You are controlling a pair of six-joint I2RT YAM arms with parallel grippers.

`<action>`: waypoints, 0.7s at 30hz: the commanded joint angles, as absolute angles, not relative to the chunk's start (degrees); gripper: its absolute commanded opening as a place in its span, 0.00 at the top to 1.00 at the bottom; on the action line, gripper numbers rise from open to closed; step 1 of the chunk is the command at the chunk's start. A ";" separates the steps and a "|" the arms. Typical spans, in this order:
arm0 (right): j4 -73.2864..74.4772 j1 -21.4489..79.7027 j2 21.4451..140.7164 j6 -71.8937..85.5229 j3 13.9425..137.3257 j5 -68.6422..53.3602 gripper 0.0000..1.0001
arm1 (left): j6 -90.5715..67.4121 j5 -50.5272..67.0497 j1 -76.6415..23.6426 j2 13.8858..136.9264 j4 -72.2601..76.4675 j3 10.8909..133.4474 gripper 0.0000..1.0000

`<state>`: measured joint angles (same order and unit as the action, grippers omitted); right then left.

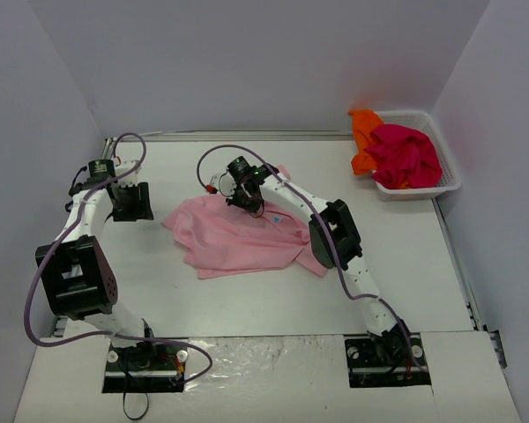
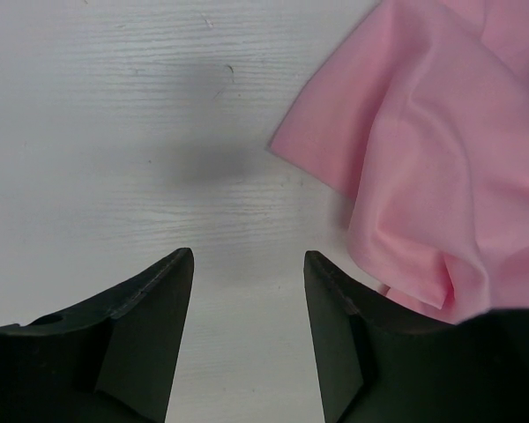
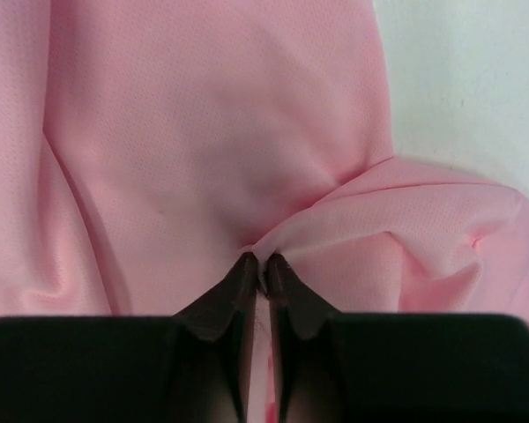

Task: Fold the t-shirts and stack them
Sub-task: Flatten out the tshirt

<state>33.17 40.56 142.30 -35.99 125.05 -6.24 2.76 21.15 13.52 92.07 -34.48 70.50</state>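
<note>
Right claw was shut, tips pressed together on a small fold of the pink shirt. In the right wrist view the cloth puckered into a ridge right at the tips, with creases running out from the pinch. The grip was on the far part of the shirt, toward the back wall. The right arm reached in over the shirt from the near right.

Pink shirt lay mid-table, between the two arms. It was rumpled and unevenly spread, with several loose folds and one flap doubled over on the right side. Not folded yet.

Left claw was roughly half open with nothing between the fingers. It sat over bare table just beside the shirt's left edge. In the left wrist view a corner of the shirt lay ahead and to the right of the fingers. The right-hand finger was close to the cloth; it didn't touch. The tips were well above the table.

Basket stood in the far right corner, well apart from the pink shirt. The red shirt was heaped inside it. The orange shirt was bunched at the basket's left end, hanging over the rim.
</note>
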 commanded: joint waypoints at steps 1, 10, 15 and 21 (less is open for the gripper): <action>34.54 40.43 139.58 -35.16 125.16 -4.92 0.90 | 2.46 22.06 13.89 91.84 -33.40 71.63 0.48; 34.72 40.52 140.18 -34.98 124.36 -4.84 0.74 | 2.46 22.50 13.89 91.76 -33.40 71.28 0.48; 34.63 40.52 140.54 -34.89 124.89 -3.60 1.00 | 2.64 22.41 13.89 91.67 -33.40 71.28 0.48; 34.63 39.90 136.07 -34.98 124.54 -2.38 1.00 | 2.81 23.11 13.62 92.99 -33.40 71.98 0.48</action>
